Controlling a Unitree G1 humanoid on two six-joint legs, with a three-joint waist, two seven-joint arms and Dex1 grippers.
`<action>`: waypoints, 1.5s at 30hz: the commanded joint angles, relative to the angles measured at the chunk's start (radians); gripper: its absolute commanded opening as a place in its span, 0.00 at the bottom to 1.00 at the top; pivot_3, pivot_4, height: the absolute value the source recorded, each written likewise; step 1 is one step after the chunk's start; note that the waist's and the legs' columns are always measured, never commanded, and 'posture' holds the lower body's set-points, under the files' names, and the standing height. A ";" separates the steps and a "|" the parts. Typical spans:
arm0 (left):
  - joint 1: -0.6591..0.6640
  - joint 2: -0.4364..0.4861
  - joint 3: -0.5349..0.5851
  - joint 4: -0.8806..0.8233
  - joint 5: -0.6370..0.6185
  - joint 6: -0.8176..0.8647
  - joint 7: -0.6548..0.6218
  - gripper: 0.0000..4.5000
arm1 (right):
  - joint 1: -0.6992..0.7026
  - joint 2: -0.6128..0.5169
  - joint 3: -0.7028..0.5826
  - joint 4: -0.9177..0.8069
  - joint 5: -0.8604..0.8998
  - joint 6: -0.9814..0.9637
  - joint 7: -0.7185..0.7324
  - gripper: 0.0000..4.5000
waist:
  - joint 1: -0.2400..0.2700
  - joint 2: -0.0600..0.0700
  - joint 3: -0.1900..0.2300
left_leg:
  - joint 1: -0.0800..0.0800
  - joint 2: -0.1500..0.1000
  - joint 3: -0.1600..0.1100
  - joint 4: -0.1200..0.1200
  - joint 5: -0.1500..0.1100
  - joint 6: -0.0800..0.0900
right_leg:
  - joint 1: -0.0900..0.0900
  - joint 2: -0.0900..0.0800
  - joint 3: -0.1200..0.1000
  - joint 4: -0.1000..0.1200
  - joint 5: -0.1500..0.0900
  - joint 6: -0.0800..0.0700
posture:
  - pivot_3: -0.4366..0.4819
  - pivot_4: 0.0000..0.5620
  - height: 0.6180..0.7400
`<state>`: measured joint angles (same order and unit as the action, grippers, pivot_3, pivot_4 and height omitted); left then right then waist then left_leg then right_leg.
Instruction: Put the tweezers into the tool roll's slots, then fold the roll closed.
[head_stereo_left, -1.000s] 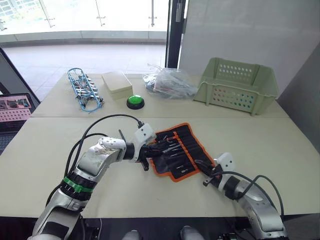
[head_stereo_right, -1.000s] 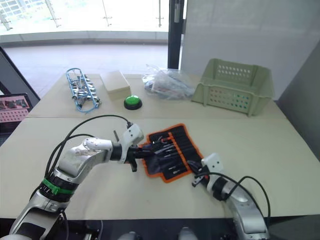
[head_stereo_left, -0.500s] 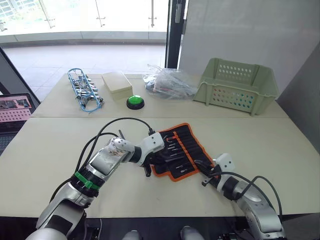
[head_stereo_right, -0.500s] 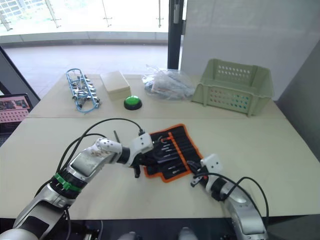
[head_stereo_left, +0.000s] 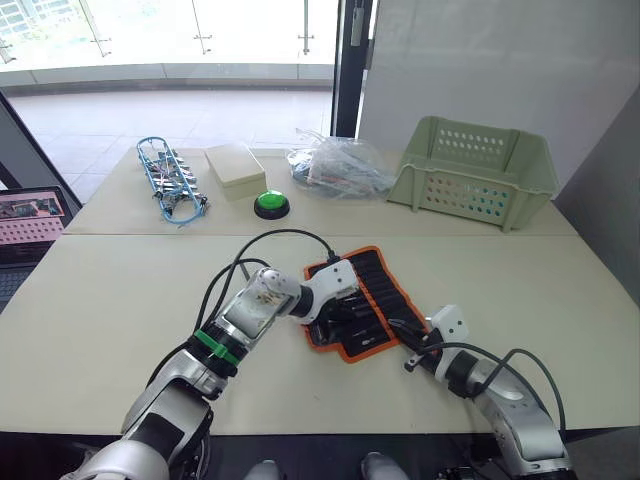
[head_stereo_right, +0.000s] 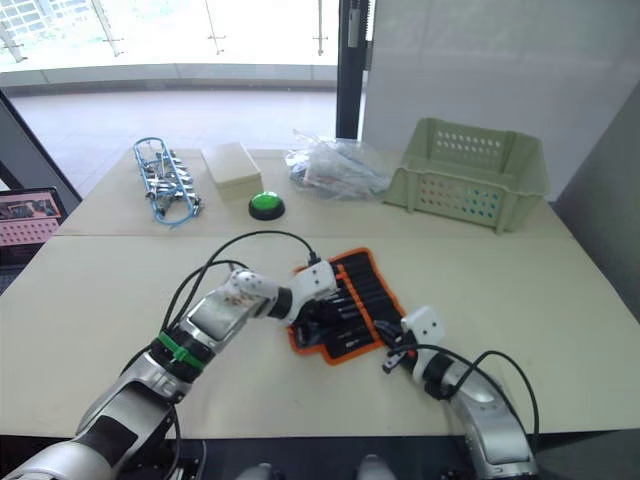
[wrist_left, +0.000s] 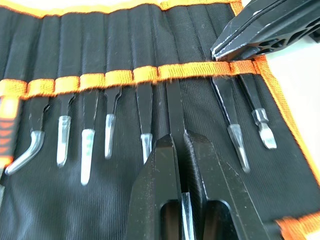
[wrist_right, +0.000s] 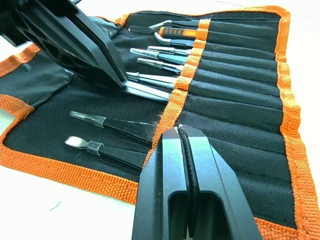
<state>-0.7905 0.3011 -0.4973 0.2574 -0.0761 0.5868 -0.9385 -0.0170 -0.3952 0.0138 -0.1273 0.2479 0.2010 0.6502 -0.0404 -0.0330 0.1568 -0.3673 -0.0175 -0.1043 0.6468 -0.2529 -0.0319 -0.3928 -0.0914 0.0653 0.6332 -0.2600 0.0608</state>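
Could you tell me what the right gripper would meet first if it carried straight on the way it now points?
Most likely the tool roll: the shut right gripper sits at its orange pocket band, aimed across the slots. Depth is uncertain; it may already touch.

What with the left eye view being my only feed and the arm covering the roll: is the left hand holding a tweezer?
Observer: Yes. In the left wrist view the left hand is shut on a black tweezer whose far end runs under the orange band of the tool roll.
Operator: And the right hand?
Observer: The right hand is shut, with its tips resting on that band near one end.
Operator: Any room beside the tweezer?
Observer: Little. Other tweezers are tucked under the band on both sides of it.
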 joint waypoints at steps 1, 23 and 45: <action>-0.023 -0.048 -0.018 0.055 0.037 -0.067 0.010 0.01 | 0.008 0.000 0.036 0.028 -0.019 0.021 0.006 0.00 | 0.002 0.000 0.000 | 0.000 0.000 0.000 0.000 0.000 0.000 | 0.000 0.000 0.000 0.000 0.000 0.000 | 0.48 0.27 1.00; 0.007 -0.047 0.134 -0.032 0.054 -0.014 0.060 0.54 | -0.024 0.023 0.062 0.066 -0.033 0.002 0.013 0.00 | -0.010 0.000 0.000 | 0.002 0.000 0.000 0.004 0.000 0.000 | 0.002 0.001 0.000 0.004 0.000 0.001 | 0.48 0.27 1.00; 0.560 0.096 0.837 -0.488 -0.138 0.011 0.444 0.99 | -0.114 0.008 0.093 0.191 -0.059 -0.035 0.110 0.00 | -0.006 0.000 0.000 | 0.010 0.001 0.001 -0.001 0.000 0.000 | 0.004 0.000 0.002 0.007 0.000 0.000 | 0.48 0.27 1.00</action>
<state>-0.2369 0.3855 0.3096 -0.1742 -0.1985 0.6452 -0.5099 -0.1481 -0.3911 0.0447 0.0266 0.2154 0.1473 0.7318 -0.0465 -0.0331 0.1565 -0.3566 -0.0163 -0.1029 0.6457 -0.2531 -0.0321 -0.3892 -0.0912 0.0674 0.6400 -0.2601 0.0611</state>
